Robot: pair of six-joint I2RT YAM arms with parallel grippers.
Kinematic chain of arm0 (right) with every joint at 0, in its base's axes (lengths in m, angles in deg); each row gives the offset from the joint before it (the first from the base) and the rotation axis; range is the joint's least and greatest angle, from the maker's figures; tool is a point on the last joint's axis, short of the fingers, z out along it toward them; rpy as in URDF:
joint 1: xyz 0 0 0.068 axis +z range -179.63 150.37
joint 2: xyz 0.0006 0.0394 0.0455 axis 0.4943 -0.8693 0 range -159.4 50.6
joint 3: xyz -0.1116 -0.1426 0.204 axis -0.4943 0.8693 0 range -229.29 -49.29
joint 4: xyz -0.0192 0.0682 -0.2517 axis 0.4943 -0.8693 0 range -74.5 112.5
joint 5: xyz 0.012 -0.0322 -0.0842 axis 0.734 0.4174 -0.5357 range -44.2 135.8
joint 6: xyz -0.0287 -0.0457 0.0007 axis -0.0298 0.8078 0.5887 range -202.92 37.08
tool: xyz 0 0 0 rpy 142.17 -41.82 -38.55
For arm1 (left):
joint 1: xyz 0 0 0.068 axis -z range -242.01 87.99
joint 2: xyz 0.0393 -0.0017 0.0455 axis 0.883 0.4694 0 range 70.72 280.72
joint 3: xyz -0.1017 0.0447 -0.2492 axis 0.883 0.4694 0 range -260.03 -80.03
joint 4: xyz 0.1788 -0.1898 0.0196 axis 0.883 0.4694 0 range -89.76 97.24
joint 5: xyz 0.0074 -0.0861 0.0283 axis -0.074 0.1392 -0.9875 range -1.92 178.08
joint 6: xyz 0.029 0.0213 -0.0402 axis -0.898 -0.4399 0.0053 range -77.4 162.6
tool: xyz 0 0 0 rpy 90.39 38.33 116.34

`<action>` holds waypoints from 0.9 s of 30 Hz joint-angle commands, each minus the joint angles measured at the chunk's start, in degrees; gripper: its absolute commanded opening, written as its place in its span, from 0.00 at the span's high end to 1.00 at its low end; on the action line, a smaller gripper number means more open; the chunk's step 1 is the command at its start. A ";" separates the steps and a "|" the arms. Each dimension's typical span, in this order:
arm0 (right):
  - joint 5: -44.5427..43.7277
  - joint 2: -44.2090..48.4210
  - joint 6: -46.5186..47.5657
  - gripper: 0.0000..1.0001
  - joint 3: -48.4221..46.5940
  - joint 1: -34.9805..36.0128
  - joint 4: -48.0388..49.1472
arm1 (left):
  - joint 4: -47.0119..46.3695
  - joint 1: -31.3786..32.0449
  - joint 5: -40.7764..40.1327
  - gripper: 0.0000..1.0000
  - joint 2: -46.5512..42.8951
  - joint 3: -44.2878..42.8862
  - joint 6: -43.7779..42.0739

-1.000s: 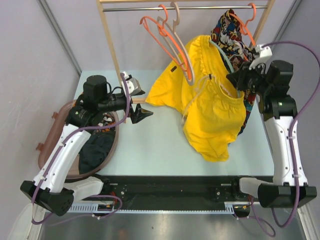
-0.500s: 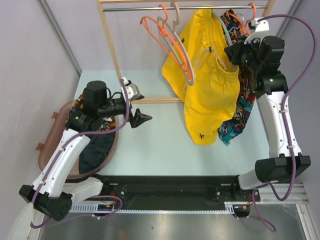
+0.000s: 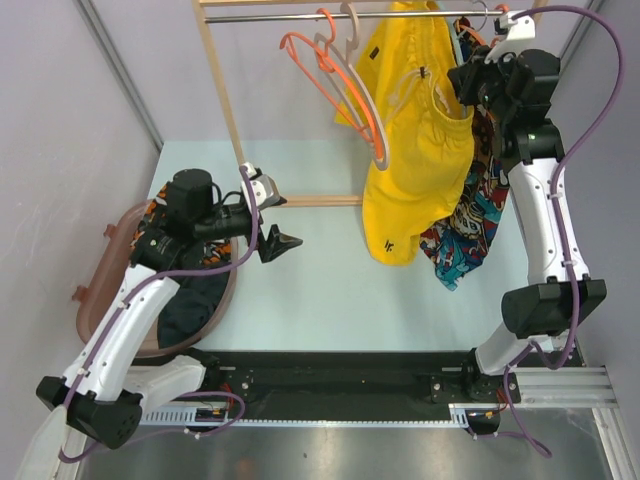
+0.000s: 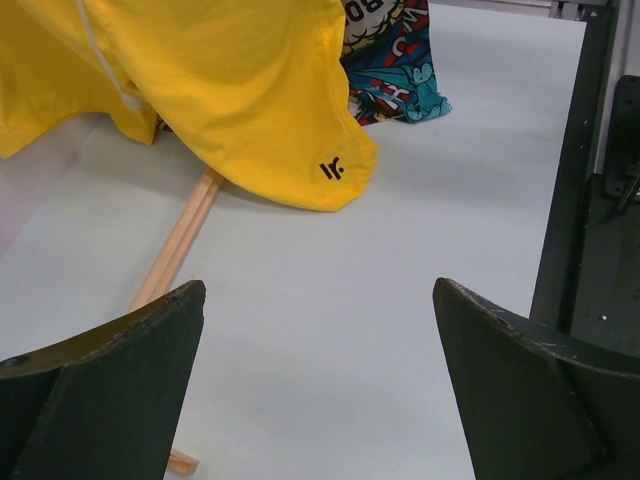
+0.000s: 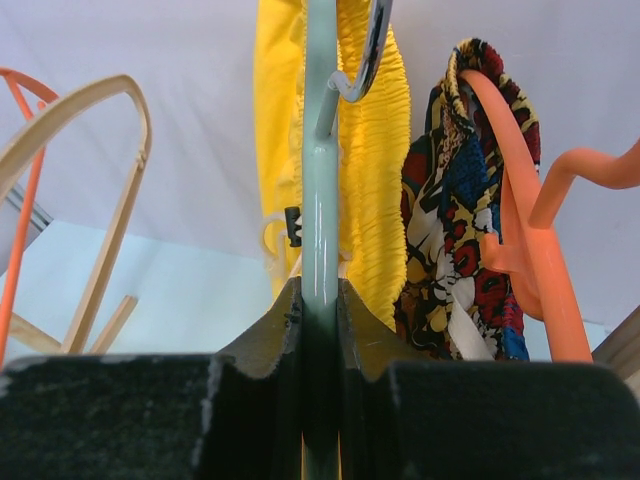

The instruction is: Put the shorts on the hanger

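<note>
The yellow shorts (image 3: pixel 415 140) hang on the pale mint-green hanger (image 5: pixel 320 180), high at the rack's rail. Their hem with the dark logo (image 4: pixel 331 168) hangs just above the table. My right gripper (image 3: pixel 467 88) is shut on the hanger's green arm (image 3: pixel 457 45), fingers (image 5: pixel 268 330) clamped on both sides just below its metal hook (image 5: pixel 368 55). The hook is up at the rail (image 3: pixel 300 17); I cannot tell whether it rests on it. My left gripper (image 3: pixel 285 222) is open and empty, high over the table, left of the shorts.
Orange hangers (image 3: pixel 325 65) and a beige hanger (image 3: pixel 360 95) hang on the wooden rack. A comic-print garment (image 3: pixel 470 225) on an orange hanger (image 5: pixel 520 200) hangs right of the shorts. A brown basket (image 3: pixel 105 290) of clothes sits at the left. The rack's base bar (image 4: pixel 175 245) lies on the table.
My right arm has lifted the hanger with the shorts up and back to the rail. The shorts now hang straight down instead of spreading over the table. The left arm moved slightly.
</note>
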State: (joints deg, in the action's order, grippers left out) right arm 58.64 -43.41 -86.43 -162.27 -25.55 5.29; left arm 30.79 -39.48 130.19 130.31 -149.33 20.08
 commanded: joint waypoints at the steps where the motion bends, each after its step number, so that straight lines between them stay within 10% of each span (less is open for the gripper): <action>1: -1.50 -0.29 -0.98 1.00 -4.87 0.14 8.34 | -0.40 -0.20 -0.45 0.00 -1.50 0.74 -1.29; 11: -3.35 -3.98 0.87 1.00 -8.46 -0.29 2.72 | 1.79 -0.29 -4.31 0.00 1.22 -0.83 0.54; 14: -2.56 -3.81 0.26 0.68 -8.39 -1.26 1.74 | 1.71 -2.39 -3.27 0.00 1.84 -1.10 4.58; 27: 2.89 14.02 2.71 0.11 1.71 0.14 0.25 | 3.54 -15.13 -3.94 0.01 5.26 -5.14 20.50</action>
State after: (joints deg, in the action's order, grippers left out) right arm 58.60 -37.49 -85.53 -161.99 -26.47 3.83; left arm 32.71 -52.51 127.87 134.05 -149.81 34.29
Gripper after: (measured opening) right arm 0.820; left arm 0.996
